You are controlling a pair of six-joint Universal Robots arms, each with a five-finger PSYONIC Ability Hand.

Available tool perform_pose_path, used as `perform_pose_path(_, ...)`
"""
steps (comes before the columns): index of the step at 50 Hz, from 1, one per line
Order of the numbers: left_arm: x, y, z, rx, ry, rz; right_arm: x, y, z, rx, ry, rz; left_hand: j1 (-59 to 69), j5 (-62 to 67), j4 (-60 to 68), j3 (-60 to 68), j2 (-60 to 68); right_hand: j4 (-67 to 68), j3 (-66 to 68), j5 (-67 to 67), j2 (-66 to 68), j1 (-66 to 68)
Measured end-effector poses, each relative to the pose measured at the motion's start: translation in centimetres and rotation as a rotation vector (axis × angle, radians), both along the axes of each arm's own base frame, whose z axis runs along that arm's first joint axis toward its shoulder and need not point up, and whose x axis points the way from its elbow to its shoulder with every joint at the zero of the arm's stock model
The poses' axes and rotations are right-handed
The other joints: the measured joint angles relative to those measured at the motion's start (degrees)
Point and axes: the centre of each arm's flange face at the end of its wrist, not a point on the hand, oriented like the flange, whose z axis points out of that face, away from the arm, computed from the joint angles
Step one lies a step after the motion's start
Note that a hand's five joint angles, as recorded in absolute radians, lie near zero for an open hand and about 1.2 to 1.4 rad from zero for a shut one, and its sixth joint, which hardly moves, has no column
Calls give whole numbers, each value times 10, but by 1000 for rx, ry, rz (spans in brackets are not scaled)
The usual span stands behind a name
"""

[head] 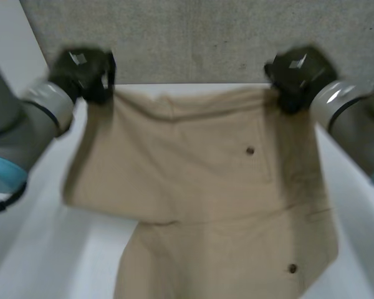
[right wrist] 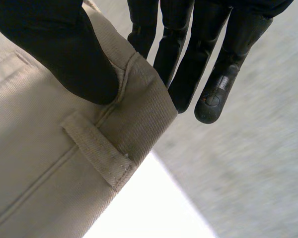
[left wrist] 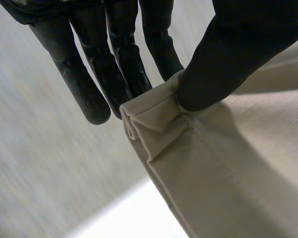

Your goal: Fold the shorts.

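Evidently, the shorts (head: 199,187) are held up above the table, one corner clamped between thumb and fingers (left wrist: 89,94) of the left hand (head: 84,73), another likewise in the right hand (head: 299,75), so the fold is judged barely begun.

The shorts (head: 199,187) are plain tan twill with dark brown buttons (head: 250,150), the left hand (head: 84,75) and right hand (head: 299,71) black, the arms (head: 25,124) grey with light-blue caps (head: 3,174), the table (head: 50,249) white, and the backdrop (head: 193,37) past its far edge speckled grey.
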Motion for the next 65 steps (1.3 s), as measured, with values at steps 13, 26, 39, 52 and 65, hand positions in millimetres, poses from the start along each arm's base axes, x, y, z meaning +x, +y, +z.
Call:
perform_pose_path(13,-16,-55,-62,55,-25,30,25,-55,-83,-12,2,-60,1,0,0,0,0,0,0,0,0,0)
perform_pose_path(26,2,-41,177,-766,399,169,20,-59,122,-776,-417,-133,1,0,0,1,0,0,0,0,0,0)
perform_pose_path(39,7,-21,157,-705,448,133,31,-49,101,-663,-346,-63,2,0,0,2,1,0,0,0,0,3)
perform_pose_path(52,0,-47,-68,-140,168,179,48,-66,-88,-199,-29,-8,3,0,0,2,1,0,0,0,0,4)
perform_pose_path(65,0,6,-188,245,-246,113,33,-39,-182,58,251,13,3,0,0,2,1,0,0,1,0,5)
